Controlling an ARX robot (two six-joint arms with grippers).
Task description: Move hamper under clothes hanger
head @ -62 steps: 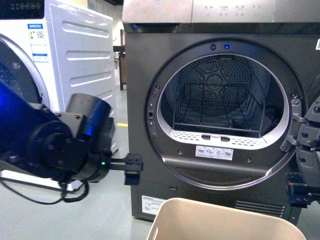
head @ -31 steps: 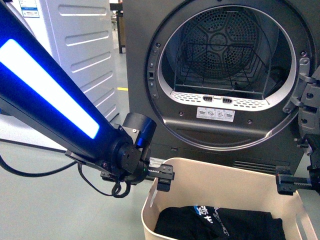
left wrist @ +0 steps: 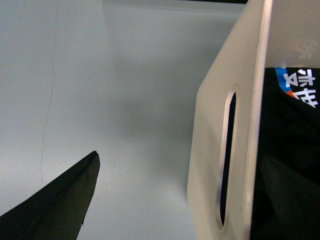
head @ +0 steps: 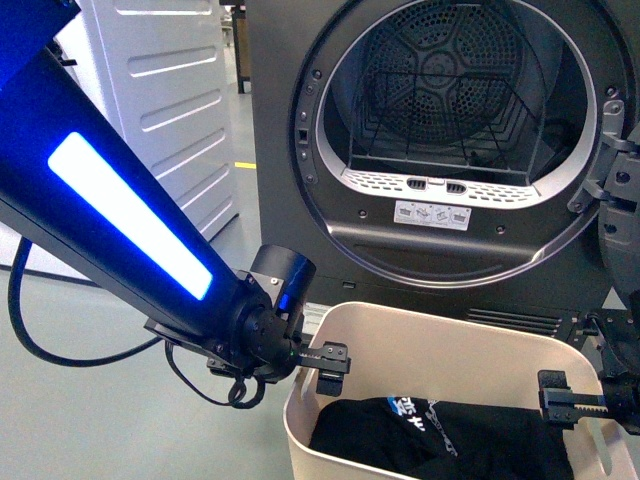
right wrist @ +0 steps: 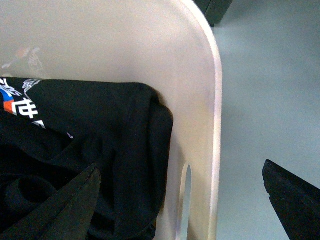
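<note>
Left gripper (head: 325,362) and right gripper (head: 560,398) each gape wide astride opposite side walls of the beige hamper (head: 440,325), which stands before the grey dryer (head: 275,150). Its base is cut off from view.

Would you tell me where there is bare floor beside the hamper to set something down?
The grey floor left of the hamper, before the white machine, is bare apart from a cable. Crowded: dryer behind, T-shirt inside, left tool and right tool straddling its side walls.
</note>
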